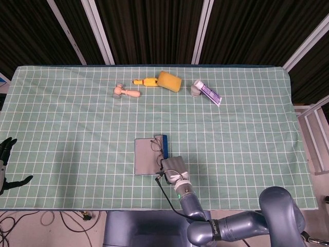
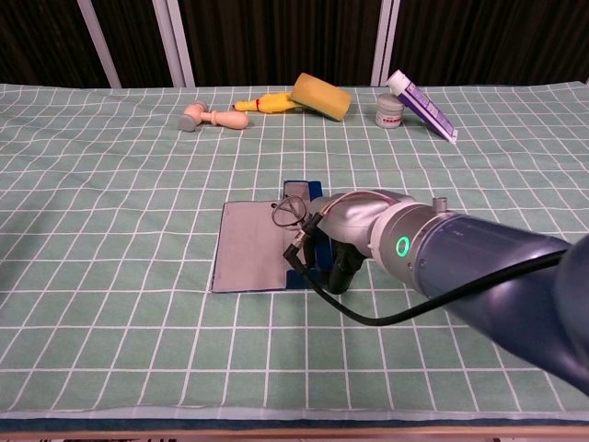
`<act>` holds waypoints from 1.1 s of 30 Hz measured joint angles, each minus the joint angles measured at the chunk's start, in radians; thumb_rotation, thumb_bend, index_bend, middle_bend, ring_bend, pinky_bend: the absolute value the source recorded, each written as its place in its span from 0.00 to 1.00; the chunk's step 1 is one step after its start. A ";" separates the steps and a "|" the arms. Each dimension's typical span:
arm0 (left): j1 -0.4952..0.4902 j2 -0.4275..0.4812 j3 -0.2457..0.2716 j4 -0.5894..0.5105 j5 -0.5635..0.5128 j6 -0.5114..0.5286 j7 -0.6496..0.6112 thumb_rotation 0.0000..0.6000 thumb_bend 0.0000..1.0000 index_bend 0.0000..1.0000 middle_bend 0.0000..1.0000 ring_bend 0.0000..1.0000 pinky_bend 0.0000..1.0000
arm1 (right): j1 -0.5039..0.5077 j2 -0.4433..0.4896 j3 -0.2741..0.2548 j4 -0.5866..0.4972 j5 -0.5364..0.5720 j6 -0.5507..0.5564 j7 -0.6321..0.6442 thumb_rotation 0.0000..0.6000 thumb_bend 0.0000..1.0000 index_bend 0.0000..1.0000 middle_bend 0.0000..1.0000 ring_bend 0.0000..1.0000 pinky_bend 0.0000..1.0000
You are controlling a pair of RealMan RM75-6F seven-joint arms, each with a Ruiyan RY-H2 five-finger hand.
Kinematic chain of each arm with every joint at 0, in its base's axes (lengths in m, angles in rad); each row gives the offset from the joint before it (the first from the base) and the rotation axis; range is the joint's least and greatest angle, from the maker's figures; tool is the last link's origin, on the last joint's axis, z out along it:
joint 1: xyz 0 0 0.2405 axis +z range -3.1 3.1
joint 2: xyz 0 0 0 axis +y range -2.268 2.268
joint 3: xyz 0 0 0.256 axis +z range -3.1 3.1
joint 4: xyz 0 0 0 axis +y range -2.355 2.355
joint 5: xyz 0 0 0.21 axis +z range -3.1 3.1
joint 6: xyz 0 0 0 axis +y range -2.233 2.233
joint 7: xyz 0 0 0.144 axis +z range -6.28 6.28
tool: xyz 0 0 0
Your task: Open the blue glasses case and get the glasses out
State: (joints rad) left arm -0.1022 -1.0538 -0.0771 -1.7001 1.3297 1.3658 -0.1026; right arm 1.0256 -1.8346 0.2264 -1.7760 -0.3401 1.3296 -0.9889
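Note:
The blue glasses case lies open near the table's front middle, with its grey lid flat to the left and its blue tray along the right edge. The thin-framed glasses rest by the hinge at the far end of the tray. My right hand grips the case's near right corner. In the chest view the right hand's dark fingers curl down onto the case just in front of the glasses. My left hand hangs off the table's left edge, fingers spread and holding nothing.
Along the far side lie a small wooden mallet, a yellow toy, a yellow sponge, a small jar and a purple-and-white tube. A green checked cloth covers the table.

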 measured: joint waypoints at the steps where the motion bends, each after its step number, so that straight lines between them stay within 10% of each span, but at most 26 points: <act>1: 0.000 0.000 0.000 0.000 -0.001 0.001 0.000 1.00 0.00 0.00 0.00 0.00 0.00 | -0.002 0.003 -0.003 -0.002 -0.004 0.005 -0.003 1.00 0.56 0.40 0.94 1.00 0.99; 33: 0.007 0.003 -0.005 -0.001 -0.003 0.013 -0.002 1.00 0.00 0.00 0.00 0.00 0.00 | -0.049 0.103 -0.017 0.085 0.088 0.066 -0.140 1.00 0.55 0.39 0.94 1.00 0.99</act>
State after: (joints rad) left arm -0.0951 -1.0513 -0.0818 -1.7015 1.3266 1.3785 -0.1045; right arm 0.9766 -1.7316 0.2095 -1.6908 -0.2518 1.3954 -1.1286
